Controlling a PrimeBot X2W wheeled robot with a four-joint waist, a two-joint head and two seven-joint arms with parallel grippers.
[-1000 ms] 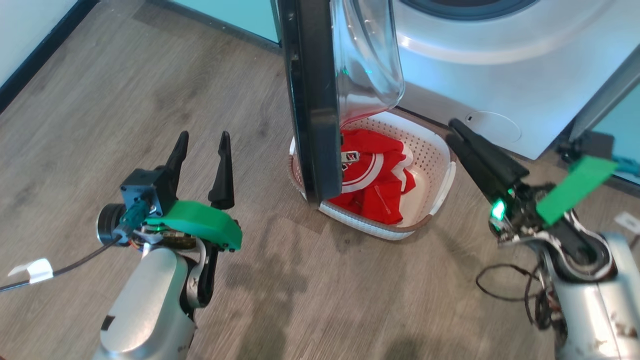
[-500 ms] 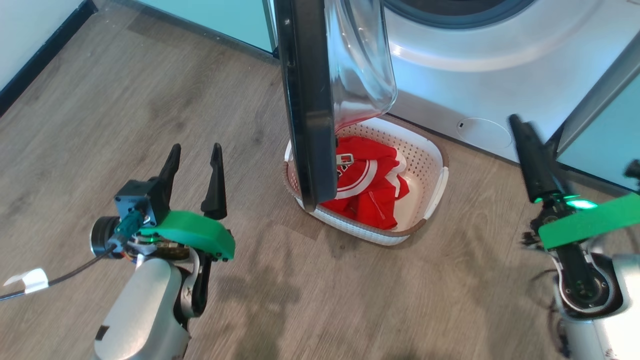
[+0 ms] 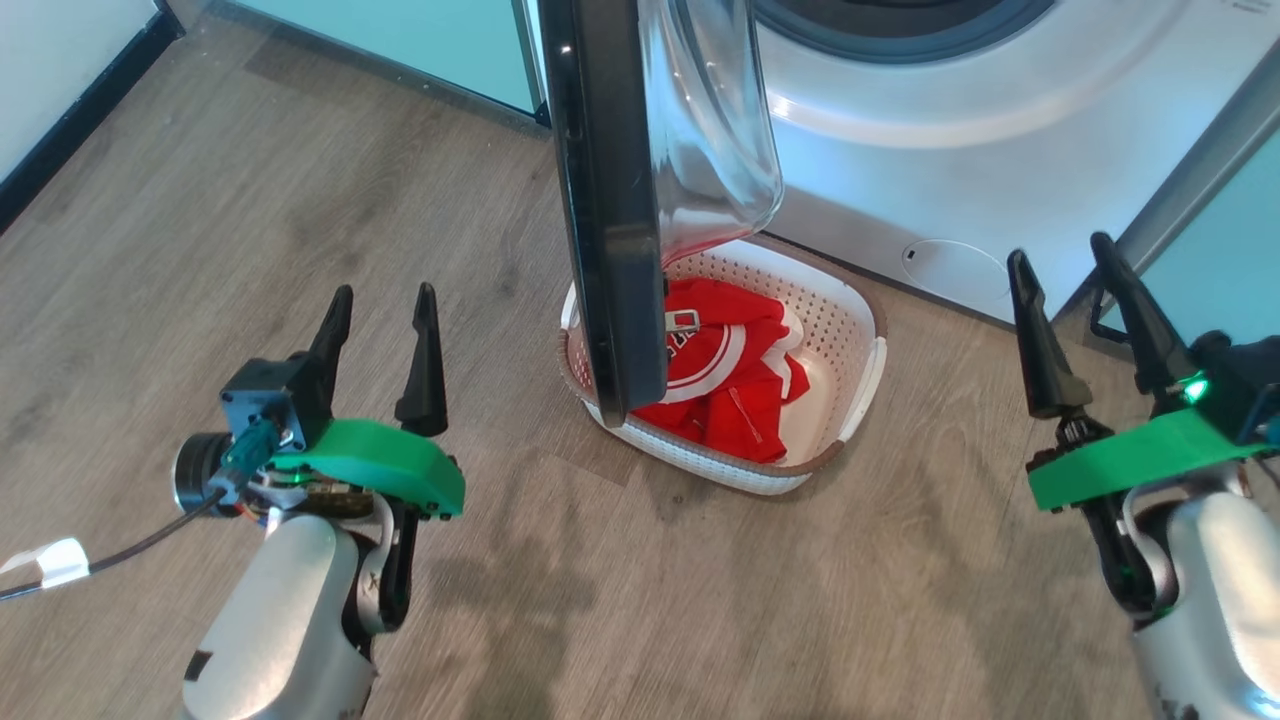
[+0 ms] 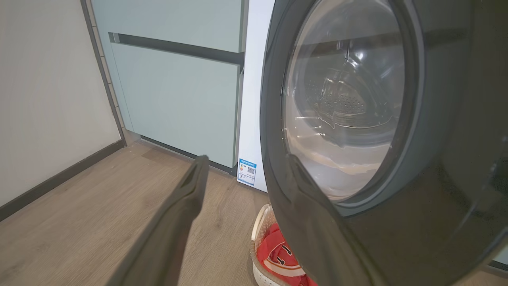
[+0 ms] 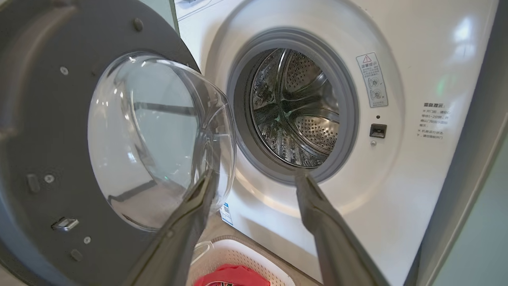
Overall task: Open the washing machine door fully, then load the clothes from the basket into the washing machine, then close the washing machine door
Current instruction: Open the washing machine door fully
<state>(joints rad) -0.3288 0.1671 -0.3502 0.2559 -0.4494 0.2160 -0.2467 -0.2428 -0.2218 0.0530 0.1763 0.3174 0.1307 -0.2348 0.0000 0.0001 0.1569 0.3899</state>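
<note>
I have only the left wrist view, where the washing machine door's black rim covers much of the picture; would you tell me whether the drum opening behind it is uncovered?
Observer: Yes. In the right wrist view the washing machine door is swung out to the left, and the steel drum shows bare metal inside its grey ring.
Operator: Thank you. I see just a corner of the basket; how do its contents lie?
Observer: In the head view the red clothes lie heaped in the basket, toward its left side, partly behind the door's lower edge.
Operator: And the right gripper?
Observer: The right gripper is right of the basket, jaws open, holding nothing, just right of the round flap in that view.
</note>
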